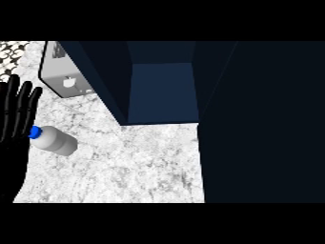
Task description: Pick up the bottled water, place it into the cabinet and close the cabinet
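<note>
Nearest, at the left edge: left hand [6, 138], black, upright, palm facing the view, fingers straight and spread wide, tips pointing far. Holding nothing. Fingertips reach up over the patterned surface at far left. Resting posture, no curl round any item.

Just right of the left hand: bottled water [55, 140], standing upright on the bench [137, 167]. White body, blue cap [34, 132]. Cap end pointing up, touching or almost touching the edge of the hand; contact cannot be confirmed. Base end pointing down. Bottle not gripped, not lifted.

Bench top: white and grey marbled, running from the near edge to the foot of the cabinet. Bare marble between bottle and cabinet.

Right side, near to far: large dark blue panel [270, 124] filling the right half of the view, standing over the bench edge. Whether door or fixed side cannot be told.

Farther, centre: cabinet [161, 90], dark blue, open toward the view, lighter blue inner wall visible between dark sides. Interior holds no bottle. Well apart from the bottled water, to its right and far.

Far left: grey metal appliance [63, 76] with a small white mark on its face, standing against the left side of the cabinet. Beyond it, at the far left corner, black-and-white patterned tile [3, 59].

Right hand: not seen.
</note>
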